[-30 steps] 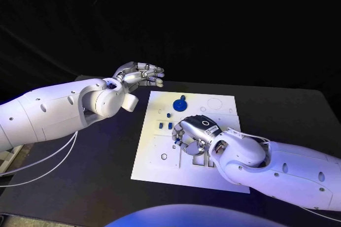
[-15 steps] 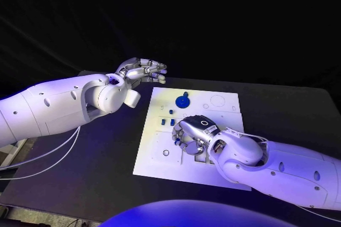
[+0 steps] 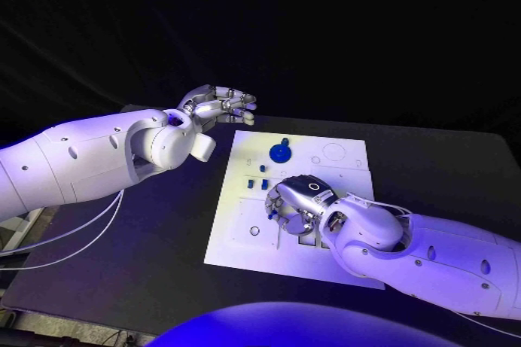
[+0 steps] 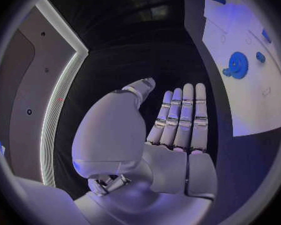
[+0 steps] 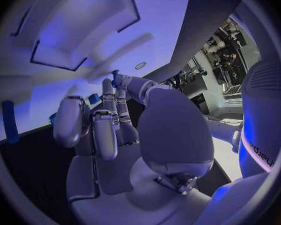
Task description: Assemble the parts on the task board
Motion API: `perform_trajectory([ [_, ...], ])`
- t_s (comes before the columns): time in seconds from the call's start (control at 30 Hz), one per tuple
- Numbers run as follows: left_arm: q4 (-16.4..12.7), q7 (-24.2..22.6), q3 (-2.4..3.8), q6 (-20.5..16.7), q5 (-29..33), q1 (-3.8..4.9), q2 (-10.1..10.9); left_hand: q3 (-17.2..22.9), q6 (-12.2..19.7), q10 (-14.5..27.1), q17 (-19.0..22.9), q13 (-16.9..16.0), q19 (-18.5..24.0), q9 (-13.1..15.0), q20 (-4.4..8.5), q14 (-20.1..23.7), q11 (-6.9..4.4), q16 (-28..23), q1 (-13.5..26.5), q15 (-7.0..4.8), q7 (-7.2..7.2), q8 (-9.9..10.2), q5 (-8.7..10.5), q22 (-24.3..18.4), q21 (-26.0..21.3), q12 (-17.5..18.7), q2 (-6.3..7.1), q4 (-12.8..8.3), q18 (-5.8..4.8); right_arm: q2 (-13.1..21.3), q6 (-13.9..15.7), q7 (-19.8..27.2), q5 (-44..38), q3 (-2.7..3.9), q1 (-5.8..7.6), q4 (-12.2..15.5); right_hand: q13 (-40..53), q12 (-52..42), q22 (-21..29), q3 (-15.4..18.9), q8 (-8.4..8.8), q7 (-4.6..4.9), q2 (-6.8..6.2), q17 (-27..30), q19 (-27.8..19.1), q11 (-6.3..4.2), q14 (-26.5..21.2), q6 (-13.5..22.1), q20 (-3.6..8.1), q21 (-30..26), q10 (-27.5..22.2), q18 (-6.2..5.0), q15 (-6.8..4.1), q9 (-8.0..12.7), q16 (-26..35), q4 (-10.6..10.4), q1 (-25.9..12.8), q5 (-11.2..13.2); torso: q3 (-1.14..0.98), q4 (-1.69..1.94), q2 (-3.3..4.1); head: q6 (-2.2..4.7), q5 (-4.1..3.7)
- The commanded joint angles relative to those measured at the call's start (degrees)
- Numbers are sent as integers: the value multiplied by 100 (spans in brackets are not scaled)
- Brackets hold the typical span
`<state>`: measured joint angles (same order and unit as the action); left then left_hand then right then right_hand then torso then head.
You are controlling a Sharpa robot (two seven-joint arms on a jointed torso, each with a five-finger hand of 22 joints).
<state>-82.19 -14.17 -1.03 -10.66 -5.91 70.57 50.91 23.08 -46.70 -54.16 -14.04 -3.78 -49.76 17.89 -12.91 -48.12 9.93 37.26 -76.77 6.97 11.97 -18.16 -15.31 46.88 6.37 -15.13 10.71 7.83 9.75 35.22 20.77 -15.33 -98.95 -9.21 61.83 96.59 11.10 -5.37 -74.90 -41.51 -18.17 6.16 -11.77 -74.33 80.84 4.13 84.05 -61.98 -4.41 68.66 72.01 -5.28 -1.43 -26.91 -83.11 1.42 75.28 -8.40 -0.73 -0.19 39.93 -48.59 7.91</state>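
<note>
Two hands in view. Left hand (image 3: 217, 106) is raised off the far-left corner of the task board (image 3: 245, 245), fingers apart, holding nothing. Right hand (image 3: 295, 204) is held above the board's middle, fingers curled; cannot tell what it grips. Blue round part (image 3: 280, 153) at the far end; small blue parts (image 3: 256, 184) left of right hand.
</note>
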Motion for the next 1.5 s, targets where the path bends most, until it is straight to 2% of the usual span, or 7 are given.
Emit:
perform_trajectory([
  [0.03,-13,-17,4,99,-18,6,-4,-38,41,44,-1,-8,-34,1,-18,-5,-4,-29,-18,31,-5,18,-35,-5,-23,16,-34,-2,28,-17,-164,0,-121,-3,-7,-19,8,-24,-384,-28,-16,29,59,10,-11,-150,289,-11,15,-30,199,38,-25,4,-17,11,11,28,-4,4,-2,-1,4],
  [0.83,-27,61,4,154,-11,10,-5,-82,73,95,-2,-10,-27,2,-26,23,9,-51,5,44,8,23,-39,-36,-48,13,-35,16,23,-136,-442,37,-142,-13,-22,-98,12,46,-363,-10,11,52,48,32,-40,-123,283,48,2,-90,137,27,-6,-21,-9,23,-22,73,2,-5,3,1,10],
  [0.93,-29,66,4,154,-11,11,-2,-86,75,100,-2,-11,-26,2,-27,26,10,-53,6,45,8,24,-40,-38,-51,13,-35,17,23,-136,-462,71,-118,-13,-22,-102,-14,151,-347,35,88,97,1,67,-66,-61,274,179,-33,-142,-29,22,46,-17,3,11,-103,57,0,-3,2,-12,9],
  [1.07,-29,72,5,159,-11,11,0,-90,80,108,-3,-11,-24,2,-28,33,13,-58,3,48,9,24,-44,-44,-56,11,-39,16,22,-134,-404,103,-87,-14,-21,-117,-87,189,-300,152,188,151,-149,153,-117,31,250,312,-106,-262,-320,1,126,-13,36,-25,-285,-170,1,-2,-5,-14,17],
  [1.13,-31,71,5,167,-12,12,-2,-77,94,148,-11,-18,-25,9,-32,52,18,-74,-68,52,9,14,-228,-83,-83,-15,-88,-14,22,-130,-337,116,-73,-14,-21,-124,-147,188,-261,235,260,192,-243,200,-153,85,235,401,-148,-351,-533,-15,175,6,55,-57,-389,-215,4,-2,-8,-16,18],
  [1.23,-31,69,5,173,-14,12,-7,-76,97,153,-14,-20,-27,10,-32,54,19,-77,-77,53,9,12,-267,-90,-87,-22,-93,-18,22,-121,-226,135,-52,-14,-21,-123,-214,177,-204,350,368,251,-328,248,-203,145,219,526,-200,-477,-765,-39,224,52,74,-73,-455,-199,3,-3,-5,-24,28],
  [1.5,-28,76,5,172,-12,13,-4,-85,104,157,-15,-20,-27,10,-33,56,20,-79,-72,55,14,14,-274,-95,-91,-27,-86,-17,21,-3,41,127,-36,-14,-17,-19,-235,112,-216,518,462,235,-365,245,-176,135,220,617,-219,-461,-779,-39,221,105,63,-103,-502,-372,-4,1,-3,-22,36],
])
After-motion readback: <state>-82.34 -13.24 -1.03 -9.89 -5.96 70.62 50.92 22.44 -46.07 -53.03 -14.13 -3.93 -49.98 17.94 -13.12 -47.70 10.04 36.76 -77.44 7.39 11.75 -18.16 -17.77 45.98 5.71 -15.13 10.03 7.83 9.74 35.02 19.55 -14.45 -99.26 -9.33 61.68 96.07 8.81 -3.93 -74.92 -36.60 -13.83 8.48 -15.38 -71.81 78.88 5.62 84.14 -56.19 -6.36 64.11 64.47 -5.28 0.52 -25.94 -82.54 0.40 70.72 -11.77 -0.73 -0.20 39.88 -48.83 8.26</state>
